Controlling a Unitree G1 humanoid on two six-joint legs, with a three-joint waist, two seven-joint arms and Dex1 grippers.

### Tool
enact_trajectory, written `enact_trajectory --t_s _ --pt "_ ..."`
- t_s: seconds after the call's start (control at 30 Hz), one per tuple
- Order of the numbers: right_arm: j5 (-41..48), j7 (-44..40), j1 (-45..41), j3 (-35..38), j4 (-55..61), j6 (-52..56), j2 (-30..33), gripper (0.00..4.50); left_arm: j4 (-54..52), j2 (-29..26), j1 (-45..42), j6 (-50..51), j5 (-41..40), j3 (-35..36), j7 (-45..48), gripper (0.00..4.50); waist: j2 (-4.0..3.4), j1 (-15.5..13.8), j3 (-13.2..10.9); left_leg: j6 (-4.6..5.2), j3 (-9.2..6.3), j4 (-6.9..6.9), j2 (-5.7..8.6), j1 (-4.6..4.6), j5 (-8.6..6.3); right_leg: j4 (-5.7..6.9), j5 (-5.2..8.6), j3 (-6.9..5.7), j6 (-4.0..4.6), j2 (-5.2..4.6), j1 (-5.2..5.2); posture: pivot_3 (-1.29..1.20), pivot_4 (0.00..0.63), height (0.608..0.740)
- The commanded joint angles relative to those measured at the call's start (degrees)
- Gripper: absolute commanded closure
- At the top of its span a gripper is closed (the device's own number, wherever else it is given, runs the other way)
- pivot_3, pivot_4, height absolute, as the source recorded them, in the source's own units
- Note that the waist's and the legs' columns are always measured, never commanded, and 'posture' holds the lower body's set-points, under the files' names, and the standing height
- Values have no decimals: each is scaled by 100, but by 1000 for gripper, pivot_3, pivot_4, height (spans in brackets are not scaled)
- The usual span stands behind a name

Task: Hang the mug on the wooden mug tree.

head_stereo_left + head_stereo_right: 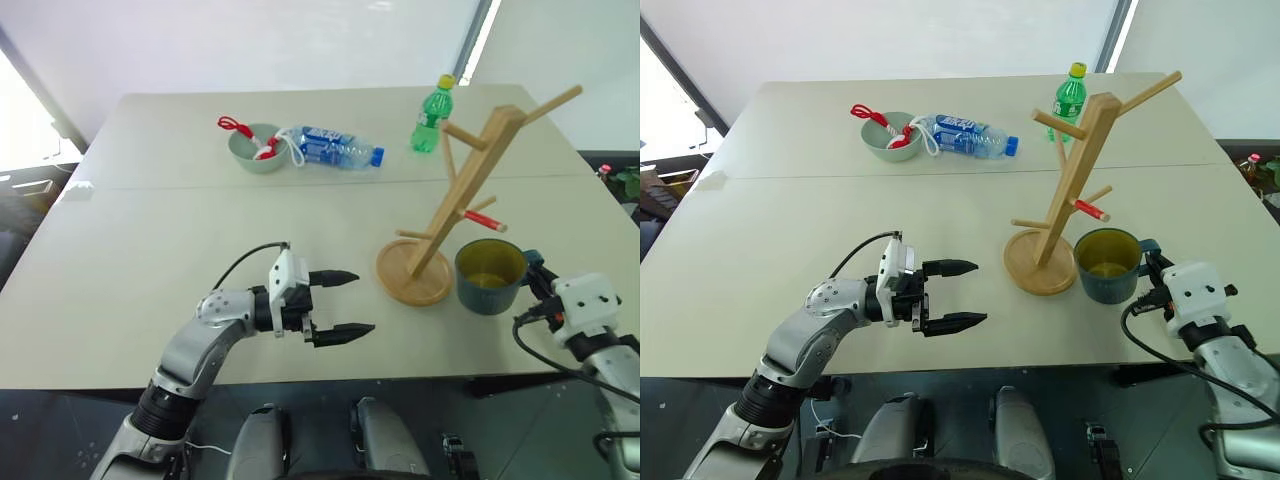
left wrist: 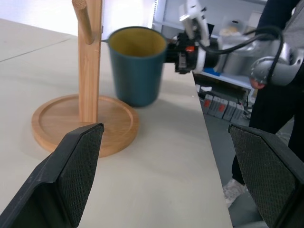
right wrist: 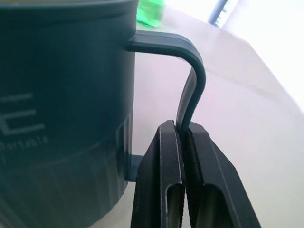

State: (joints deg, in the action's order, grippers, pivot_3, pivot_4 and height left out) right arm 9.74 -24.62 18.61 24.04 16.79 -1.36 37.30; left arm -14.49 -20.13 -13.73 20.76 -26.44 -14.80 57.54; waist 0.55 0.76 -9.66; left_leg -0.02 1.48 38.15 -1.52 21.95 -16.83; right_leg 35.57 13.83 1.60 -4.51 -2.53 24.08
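The teal-blue mug (image 1: 490, 277) with its olive-yellow inside is held upright off the table just right of the wooden mug tree (image 1: 468, 185), close to the tree's round base (image 1: 412, 275). My right gripper (image 1: 534, 272) is shut on the mug's loop handle (image 3: 194, 80), pinching its thin vertical bar between both fingers (image 3: 161, 161). My left gripper (image 1: 362, 302) hangs open over the table left of the tree, pointing toward it with nothing between its fingers (image 2: 71, 175). One peg of the tree has a red tip (image 1: 497, 227), just above the mug.
At the far side lie a pale green bowl (image 1: 252, 150) with a red-and-white item, a clear water bottle (image 1: 338, 148) on its side and an upright green bottle (image 1: 430, 118). The table's front edge runs just under both arms. A person in dark clothes (image 2: 273, 104) stands past the table's front edge.
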Motion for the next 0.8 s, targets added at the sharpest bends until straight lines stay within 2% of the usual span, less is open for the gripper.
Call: enact_trajectory --t_s 0.03,0.13,0.4,0.8 --pt "59 -551 200 517 838 -127 461 4473 -172 -11 -62 -8 -154 6 116 0 6 7 -4 0 0 1 0 -7 0 0 0 0 0 1 -6 0 150 740" --pt "41 -783 245 740 1299 79 741 4473 -73 8 -123 -63 -112 -16 164 0 19 -1 -11 0 0 0 -2 -61 -1 -6 8 -7 -4 6 -61 0 150 740" --pt "310 -1199 -212 1037 2244 1028 1214 4473 189 21 -292 -179 -76 89 244 0 23 -15 -12 -1 -6 1 -2 -56 0 -10 3 -8 4 4 -64 0 150 740" --pt "324 -1527 -558 1051 2578 1595 1249 4473 317 1 -476 -220 -123 196 229 0 29 -16 -14 -1 -7 0 0 -50 0 -18 3 -10 3 0 -64 0 150 740"
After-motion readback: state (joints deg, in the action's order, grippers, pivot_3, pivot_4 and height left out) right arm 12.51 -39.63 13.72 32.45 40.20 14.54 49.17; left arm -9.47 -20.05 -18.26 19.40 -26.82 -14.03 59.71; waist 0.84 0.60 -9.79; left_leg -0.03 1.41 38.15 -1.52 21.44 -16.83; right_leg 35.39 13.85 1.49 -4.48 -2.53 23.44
